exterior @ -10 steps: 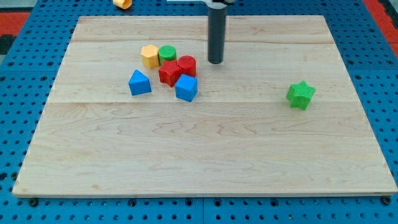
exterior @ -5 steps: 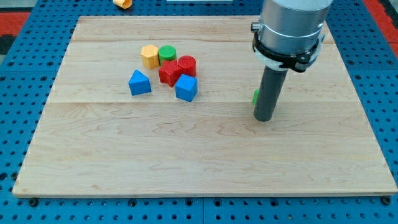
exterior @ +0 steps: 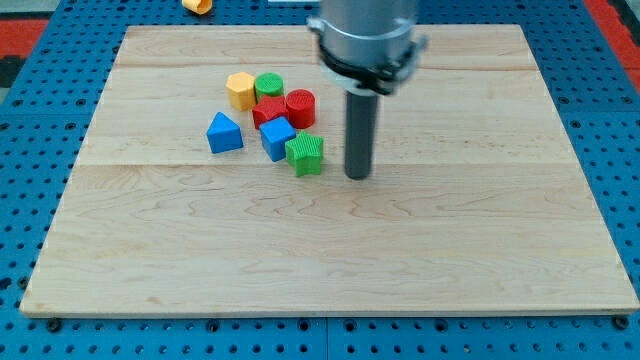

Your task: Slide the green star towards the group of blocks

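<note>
The wooden board (exterior: 330, 250) lay on a blue pegboard (exterior: 40, 120). My tip (exterior: 357, 176) (a plain rod, no jaws to open or close) stood just right of the green star (exterior: 306, 154), apart from it. The star touched the blue cube (exterior: 277, 138), beside the red star (exterior: 266, 110), red cylinder (exterior: 300, 106), green cylinder (exterior: 268, 86), yellow hexagon (exterior: 240, 90) and blue wedge (exterior: 224, 132).
</note>
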Controlling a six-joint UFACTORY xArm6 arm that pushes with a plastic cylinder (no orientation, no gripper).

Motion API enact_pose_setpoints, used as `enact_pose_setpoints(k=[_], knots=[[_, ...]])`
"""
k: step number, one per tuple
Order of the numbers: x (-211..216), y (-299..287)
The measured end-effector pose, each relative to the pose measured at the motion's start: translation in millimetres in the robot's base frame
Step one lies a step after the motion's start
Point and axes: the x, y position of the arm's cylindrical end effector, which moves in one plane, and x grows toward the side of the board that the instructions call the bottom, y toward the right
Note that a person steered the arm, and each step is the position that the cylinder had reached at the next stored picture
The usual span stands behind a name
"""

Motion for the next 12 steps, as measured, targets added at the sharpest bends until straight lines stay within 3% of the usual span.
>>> enact_pose_setpoints(k=[2, 3, 6, 8, 9, 10, 12], knots=[[0, -91], [-8, -111], [-21, -40], [-37, -67], [-35, -52], [-23, 2], [-58, -12]])
